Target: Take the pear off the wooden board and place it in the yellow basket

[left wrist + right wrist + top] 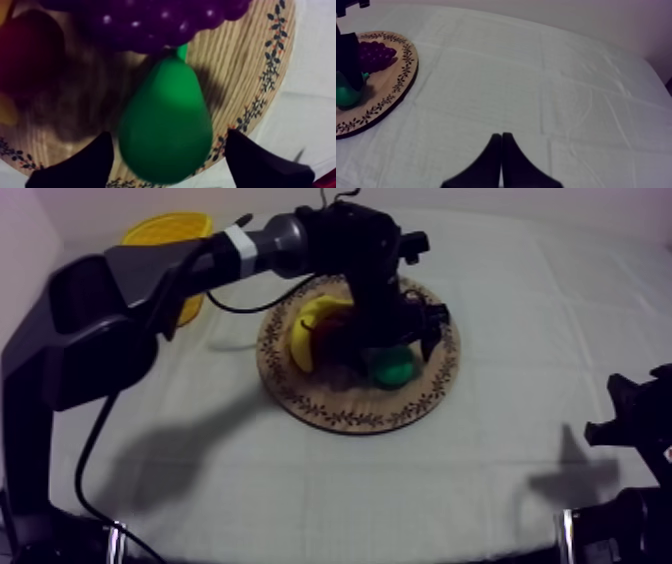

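No text, label, brand, number or sign readable anywhere. Only a leaf-and-berry ornament running round the rim of the wooden board (352, 421), without letters.

There is one round wooden board with a patterned rim (350, 414), one yellow basket (165, 228), one green toy pear (392, 368), one curved yellow toy banana (303, 343), one purple bunch of toy grapes (150, 20) and one small dark red toy fruit (30, 50).

Curved yellow banana (308, 333) lying near a purple bunch of grapes (150, 20). Dark small red fruit (30, 50) just beside the grapes. Counter (520, 328) under a creased grey-white cloth (561, 90); pale wall (586, 15) behind
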Controlling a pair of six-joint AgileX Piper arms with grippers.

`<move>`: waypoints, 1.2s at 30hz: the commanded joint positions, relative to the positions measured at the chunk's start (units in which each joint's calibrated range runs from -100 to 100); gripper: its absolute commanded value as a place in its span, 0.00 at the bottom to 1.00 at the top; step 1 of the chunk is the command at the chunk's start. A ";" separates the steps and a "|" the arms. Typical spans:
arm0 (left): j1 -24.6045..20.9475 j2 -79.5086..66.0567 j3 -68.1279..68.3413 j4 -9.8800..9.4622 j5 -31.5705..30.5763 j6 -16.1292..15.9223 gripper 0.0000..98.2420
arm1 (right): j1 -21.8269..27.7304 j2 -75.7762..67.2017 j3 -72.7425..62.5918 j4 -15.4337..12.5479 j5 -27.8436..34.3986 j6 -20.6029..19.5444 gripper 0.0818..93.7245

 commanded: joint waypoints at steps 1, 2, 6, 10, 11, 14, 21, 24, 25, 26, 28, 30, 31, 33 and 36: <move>-0.33 3.56 -8.28 0.64 4.75 0.08 0.78 | -0.04 0.01 0.03 -0.01 0.00 -0.03 0.00; -0.59 4.73 -9.55 1.13 5.68 -0.26 0.75 | -0.04 0.01 0.03 -0.01 0.00 -0.02 0.00; -1.35 7.92 -11.37 2.76 7.63 -2.37 0.63 | -0.04 0.01 0.03 -0.01 0.00 -0.01 0.00; -1.31 8.68 -11.53 3.06 8.11 -3.07 0.58 | -0.04 0.01 0.03 -0.01 0.00 -0.02 0.00; -1.30 8.60 -11.42 2.92 8.25 -3.02 0.58 | -0.04 0.01 0.03 -0.01 0.00 -0.01 0.00; -1.42 6.66 -9.58 1.16 9.15 -2.07 0.57 | -0.04 0.01 0.03 -0.01 0.00 -0.02 0.00; -4.54 -8.03 1.41 -4.28 9.65 0.83 0.57 | -0.04 0.01 0.03 -0.01 0.00 -0.02 0.00; -7.15 -16.20 6.68 -6.15 9.70 1.50 0.58 | -0.04 0.01 0.03 -0.01 0.00 -0.01 0.00; -8.19 -18.79 8.43 -6.66 9.70 1.57 0.58 | -0.04 0.01 0.03 -0.01 0.00 -0.01 0.00; -9.31 -21.23 10.09 -7.14 9.71 1.53 0.58 | -0.04 0.01 0.03 -0.01 0.00 -0.01 0.00; -11.69 -25.61 13.17 -8.04 9.71 1.20 0.58 | -0.04 0.01 0.03 -0.01 0.00 -0.01 0.00; -14.29 -29.23 15.90 -8.87 9.72 0.59 0.58 | -0.04 0.01 0.03 -0.01 0.00 -0.01 0.00; -15.59 -30.68 17.03 -9.24 9.72 0.23 0.58 | -0.04 0.01 0.03 -0.01 0.00 -0.01 0.00; -18.12 -32.91 18.75 -10.05 9.72 -0.72 0.59 | -0.04 0.01 0.03 -0.01 0.00 -0.01 0.00; -21.58 -34.92 20.59 -11.28 9.72 -2.38 0.59 | -0.04 0.01 0.03 -0.01 0.00 -0.01 0.00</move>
